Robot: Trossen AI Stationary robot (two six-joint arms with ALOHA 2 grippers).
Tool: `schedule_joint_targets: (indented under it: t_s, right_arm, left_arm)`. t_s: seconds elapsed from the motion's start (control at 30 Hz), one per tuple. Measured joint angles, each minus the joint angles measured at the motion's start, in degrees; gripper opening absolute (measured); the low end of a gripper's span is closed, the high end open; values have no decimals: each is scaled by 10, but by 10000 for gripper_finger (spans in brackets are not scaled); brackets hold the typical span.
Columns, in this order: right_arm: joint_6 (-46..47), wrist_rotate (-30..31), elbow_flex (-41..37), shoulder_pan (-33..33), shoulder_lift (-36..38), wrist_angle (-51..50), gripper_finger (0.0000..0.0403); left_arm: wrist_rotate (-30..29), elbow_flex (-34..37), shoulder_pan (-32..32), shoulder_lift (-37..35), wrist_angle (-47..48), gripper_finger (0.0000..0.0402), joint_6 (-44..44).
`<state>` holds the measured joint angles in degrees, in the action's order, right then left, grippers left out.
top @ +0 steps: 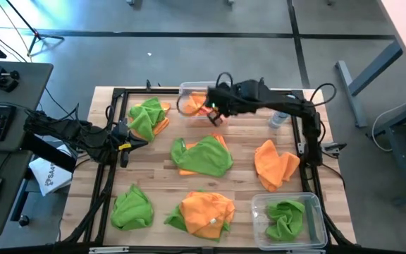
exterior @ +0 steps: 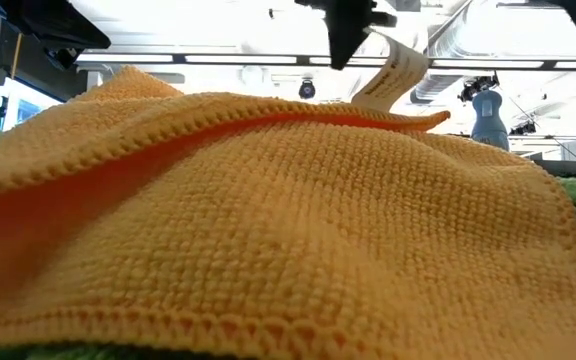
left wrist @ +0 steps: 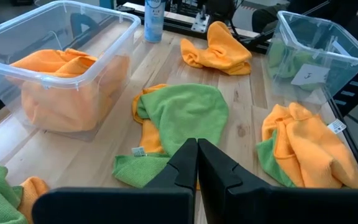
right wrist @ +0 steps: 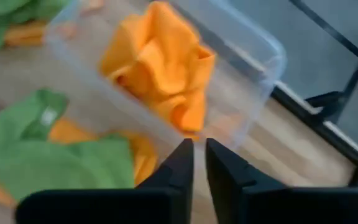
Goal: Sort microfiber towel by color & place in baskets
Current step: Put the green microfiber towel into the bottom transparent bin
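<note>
Two clear baskets stand on the table. The one at the far edge [top: 186, 89] [right wrist: 263, 46] holds an orange towel [right wrist: 160, 62]; the one at the near right corner [top: 314, 204] holds a green towel [top: 286, 217]. Loose towels lie flat on the wood: a green and orange pile [top: 149, 116], green over orange [top: 203, 155], an orange one [top: 275, 164], a green one [top: 132, 208], and orange over green [top: 206, 214]. My right gripper [right wrist: 199, 163] hovers above the far basket's near side, shut and empty. My left gripper [left wrist: 197, 168] waits at the left edge, shut and empty.
A small clear bottle with a blue cap [top: 279, 120] stands near the far right of the table. A black frame [top: 118, 95] borders the table. In the low view, an orange towel [exterior: 268, 230] close to the camera hides most of the table.
</note>
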<state>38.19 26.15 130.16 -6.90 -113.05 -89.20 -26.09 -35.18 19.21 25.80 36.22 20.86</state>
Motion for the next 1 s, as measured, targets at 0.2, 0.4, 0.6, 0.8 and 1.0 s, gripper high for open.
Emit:
schedule_joint_targets:
  t_s: [0.2,0.4,0.6,0.8,1.0]
  right_arm:
    - [91,6,-191,72,87,37,5]
    - [149,-6,-487,163,251,340,1]
    - [174,78,-716,225,392,633,1]
    - [295,77,-807,232,457,693,1]
    - [301,78,-809,226,469,706,0]
  left_arm:
    - [0,0,0,4,-1,0,-10]
    - [-21,0,0,16,-1,19,-25]
    - [-61,0,-2,35,0,86,-18]
    - [-134,-16,-67,82,12,127,-30]
    - [-67,-92,-204,168,113,129,-37]
